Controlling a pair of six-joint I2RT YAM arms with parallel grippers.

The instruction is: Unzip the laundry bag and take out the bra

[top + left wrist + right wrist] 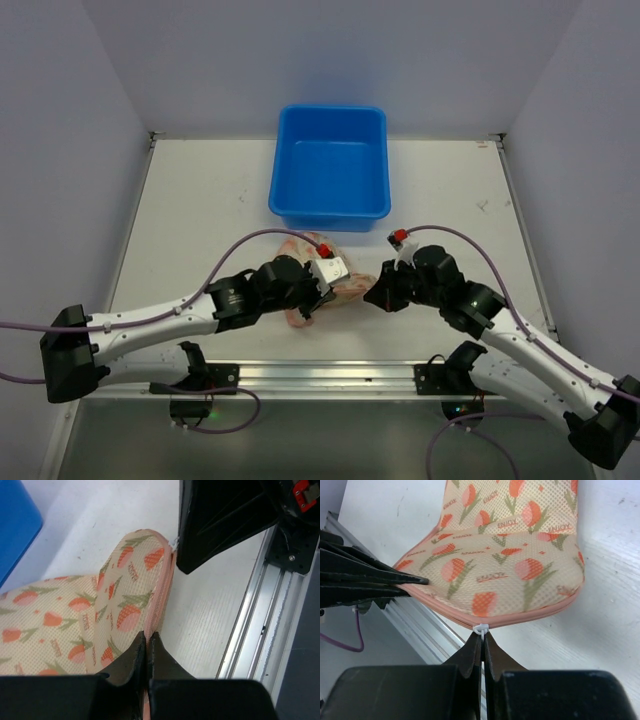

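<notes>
The laundry bag (345, 282) lies between the two arms; its cream fabric with orange-pink print shows in the left wrist view (75, 625) and the right wrist view (505, 565). My left gripper (148, 637) is shut on the bag's pink zipper edging (159, 595) at its near end. My right gripper (483, 639) is shut on the white zipper pull (481, 629) at the bag's pink edge. The left gripper's black fingers (375, 582) show at the left of the right wrist view. The bra is hidden.
A blue tub (331, 166) stands behind the bag at the table's middle back. A metal rail (320, 378) (260, 610) runs along the near table edge, in front of the grippers. White walls enclose the table on three sides.
</notes>
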